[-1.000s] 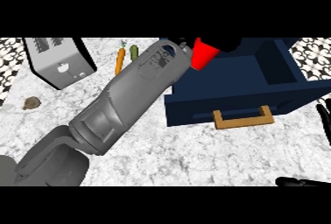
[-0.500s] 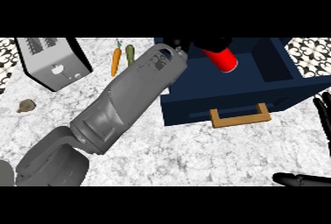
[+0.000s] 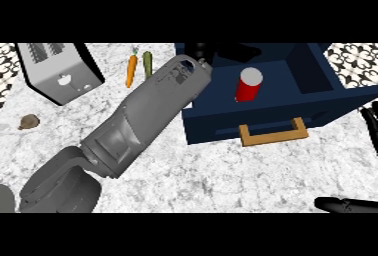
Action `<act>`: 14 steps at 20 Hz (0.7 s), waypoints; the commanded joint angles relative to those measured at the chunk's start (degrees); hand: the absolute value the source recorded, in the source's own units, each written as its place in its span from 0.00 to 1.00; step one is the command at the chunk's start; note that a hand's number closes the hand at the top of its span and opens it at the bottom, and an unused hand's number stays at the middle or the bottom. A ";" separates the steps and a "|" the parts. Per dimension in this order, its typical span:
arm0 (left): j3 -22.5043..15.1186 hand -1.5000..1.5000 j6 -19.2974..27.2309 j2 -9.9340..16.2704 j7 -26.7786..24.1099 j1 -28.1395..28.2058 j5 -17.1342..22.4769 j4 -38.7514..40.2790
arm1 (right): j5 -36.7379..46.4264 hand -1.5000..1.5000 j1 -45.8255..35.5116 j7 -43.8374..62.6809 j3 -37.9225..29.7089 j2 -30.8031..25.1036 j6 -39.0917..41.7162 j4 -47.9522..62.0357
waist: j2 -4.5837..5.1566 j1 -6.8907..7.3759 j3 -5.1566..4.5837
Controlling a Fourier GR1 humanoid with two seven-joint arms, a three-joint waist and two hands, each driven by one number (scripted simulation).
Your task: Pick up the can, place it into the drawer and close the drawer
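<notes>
A grey toaster (image 3: pixel 57 71) stands at the far left of the marbled counter (image 3: pixel 221 175), its slots facing up. Just right of it, an orange carrot (image 3: pixel 131 70) and a green vegetable (image 3: pixel 147 63) lie side by side, both pointing away toward the far edge. A small brown lump (image 3: pixel 29 121) sits near the left edge, well apart from everything else. Patterned tiles (image 3: pixel 354 59) show at the far right corner and again at the far left.

The dark blue drawer (image 3: pixel 325 95) is pulled open at the far right, its wooden handle (image 3: pixel 272 132) on the near face. The left forearm (image 3: pixel 140 125) crosses the counter diagonally from the near left and ends at the drawer's far left corner, covering part of the drawer's left wall. The left hand (image 3: pixel 201 50) shows only as black shapes at the drawer's far edge; whether its fingers are open or curled cannot be told, and it is apart from the can.

The can (image 3: pixel 249 85) stands upright inside the drawer, near the middle, a red cylinder with a pale grey top. Nothing holds it.

The right hand (image 3: pixel 347 204) shows at the near right edge, with dark straight fingers also rising by the drawer's right side, relaxed and holding nothing.
</notes>
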 commanded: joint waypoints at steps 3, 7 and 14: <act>-0.09 0.00 2.08 0.00 -0.43 -0.87 2.52 -0.69 | 2.32 0.00 -0.69 -1.96 -2.68 -4.01 1.01 -0.56 | -0.04 -0.13 0.00; 0.81 0.00 1.16 0.00 -0.89 0.10 4.95 -2.14 | 10.58 0.00 1.23 -8.08 0.09 -4.88 1.59 -1.53 | -0.13 0.80 -0.01; 1.68 0.00 1.55 0.00 -4.10 0.98 8.33 -4.20 | 17.50 0.00 -1.69 -7.45 2.70 -7.95 1.27 -4.19 | -0.59 2.62 -0.07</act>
